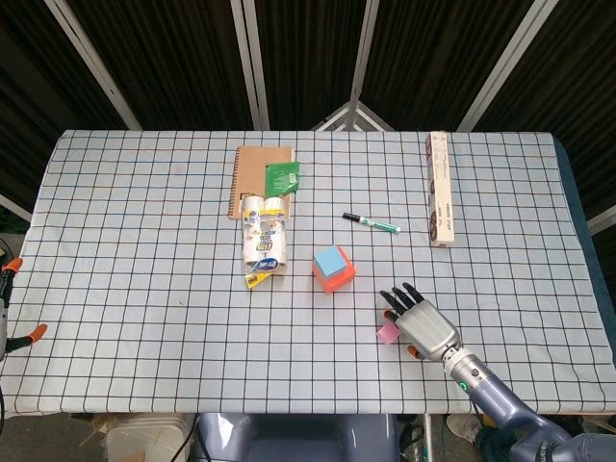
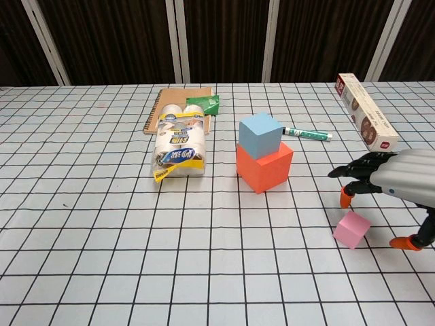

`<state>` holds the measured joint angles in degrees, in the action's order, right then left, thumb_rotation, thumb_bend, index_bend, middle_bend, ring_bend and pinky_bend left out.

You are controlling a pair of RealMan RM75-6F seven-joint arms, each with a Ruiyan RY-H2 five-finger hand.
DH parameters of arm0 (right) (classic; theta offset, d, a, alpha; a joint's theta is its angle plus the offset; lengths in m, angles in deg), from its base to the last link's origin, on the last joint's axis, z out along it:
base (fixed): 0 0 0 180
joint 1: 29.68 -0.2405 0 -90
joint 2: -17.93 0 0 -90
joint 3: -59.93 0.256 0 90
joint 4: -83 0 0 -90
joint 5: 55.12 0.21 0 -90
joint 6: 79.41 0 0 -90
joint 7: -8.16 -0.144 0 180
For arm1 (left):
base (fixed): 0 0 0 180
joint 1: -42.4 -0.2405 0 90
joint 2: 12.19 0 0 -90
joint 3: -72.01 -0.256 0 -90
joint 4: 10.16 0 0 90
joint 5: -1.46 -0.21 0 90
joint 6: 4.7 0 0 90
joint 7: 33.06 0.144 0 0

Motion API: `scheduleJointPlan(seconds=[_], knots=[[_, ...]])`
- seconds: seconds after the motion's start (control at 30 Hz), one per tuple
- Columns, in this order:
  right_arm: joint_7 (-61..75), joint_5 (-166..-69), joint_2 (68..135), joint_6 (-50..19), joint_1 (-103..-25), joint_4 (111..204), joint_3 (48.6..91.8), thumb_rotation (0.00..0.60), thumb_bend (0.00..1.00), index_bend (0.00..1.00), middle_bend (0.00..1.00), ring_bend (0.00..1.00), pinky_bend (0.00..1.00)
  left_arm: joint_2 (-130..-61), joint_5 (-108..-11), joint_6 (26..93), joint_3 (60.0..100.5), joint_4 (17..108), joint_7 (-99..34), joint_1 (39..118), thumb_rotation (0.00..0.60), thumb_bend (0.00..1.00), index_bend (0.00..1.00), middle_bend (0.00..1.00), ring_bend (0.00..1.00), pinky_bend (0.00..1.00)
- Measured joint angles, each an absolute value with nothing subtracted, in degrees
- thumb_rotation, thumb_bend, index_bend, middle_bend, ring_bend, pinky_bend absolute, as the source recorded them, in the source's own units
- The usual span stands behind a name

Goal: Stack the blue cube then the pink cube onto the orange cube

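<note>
The blue cube (image 1: 331,259) (image 2: 260,134) sits on top of the orange cube (image 1: 336,275) (image 2: 264,167) near the table's middle. The small pink cube (image 1: 387,333) (image 2: 352,229) lies on the cloth to the right and nearer the front edge. My right hand (image 1: 418,322) (image 2: 387,178) hovers just above and beside the pink cube, fingers spread and pointing toward the stack, holding nothing. My left hand shows only at the far left edge of the head view.
A pack of small bottles (image 1: 263,240) (image 2: 179,145) lies left of the stack, with a brown notebook (image 1: 262,177) and green packet (image 1: 281,177) behind. A green marker (image 1: 372,223) (image 2: 307,134) and a long box (image 1: 439,189) (image 2: 366,120) lie at the back right.
</note>
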<state>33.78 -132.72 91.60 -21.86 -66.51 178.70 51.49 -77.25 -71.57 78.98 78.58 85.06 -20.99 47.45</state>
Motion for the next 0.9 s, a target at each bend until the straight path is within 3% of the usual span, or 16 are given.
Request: scheduleJointPlan(seconds=[0.9], knots=[[35.9, -134.3, 93.3, -23.8, -65.2, 180.2, 54.1, 0.600, 0.32, 0.34, 0.00, 0.00, 0.00, -76.9, -71.8, 79.4, 78.5, 85.2, -21.9, 47.2, 0.600, 0.12, 0.08, 0.00, 0.00, 0.00]])
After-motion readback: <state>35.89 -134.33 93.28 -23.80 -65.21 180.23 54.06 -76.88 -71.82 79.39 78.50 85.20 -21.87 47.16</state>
